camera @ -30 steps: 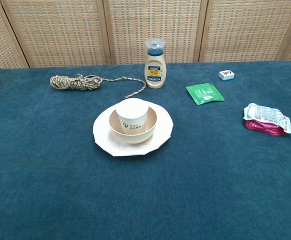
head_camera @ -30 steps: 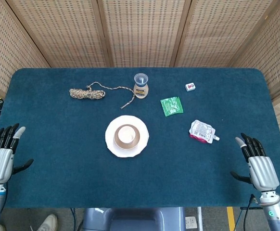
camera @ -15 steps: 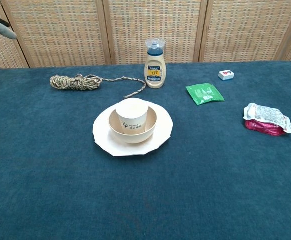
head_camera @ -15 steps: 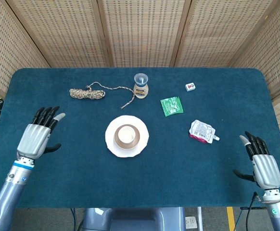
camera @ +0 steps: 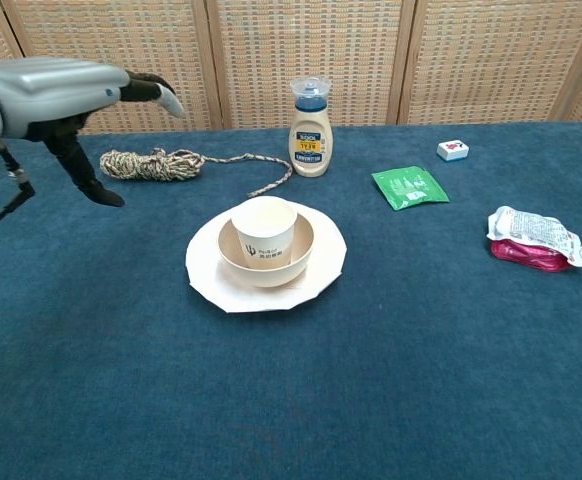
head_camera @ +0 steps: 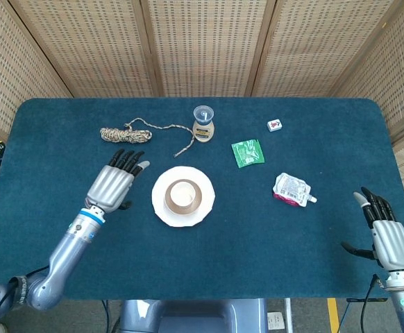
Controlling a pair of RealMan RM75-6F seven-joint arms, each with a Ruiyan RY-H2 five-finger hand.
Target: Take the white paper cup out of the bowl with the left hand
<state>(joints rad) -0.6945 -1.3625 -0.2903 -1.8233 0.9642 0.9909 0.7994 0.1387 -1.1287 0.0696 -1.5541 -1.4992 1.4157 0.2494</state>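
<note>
A white paper cup (camera: 264,233) (head_camera: 182,195) stands upright in a tan bowl (camera: 300,254) (head_camera: 198,202), which sits on a pale plate (camera: 326,270) (head_camera: 158,206) at the table's middle. My left hand (head_camera: 115,182) (camera: 66,95) hovers open above the table just left of the plate, fingers stretched forward and apart, holding nothing. Far off at the table's right front edge, my right hand (head_camera: 385,232) is open and empty; the chest view does not show it.
A coiled rope (head_camera: 125,134) (camera: 151,162) lies behind my left hand. A mayonnaise bottle (head_camera: 203,123) (camera: 310,128) stands behind the plate. A green packet (head_camera: 247,152), a small white tile (head_camera: 274,125) and a red-white pouch (head_camera: 291,189) lie to the right.
My left hand has swung from the table's left edge in toward the plate, coming into the chest view. The right hand drifted slightly to the right. Cup and bowl unmoved.
</note>
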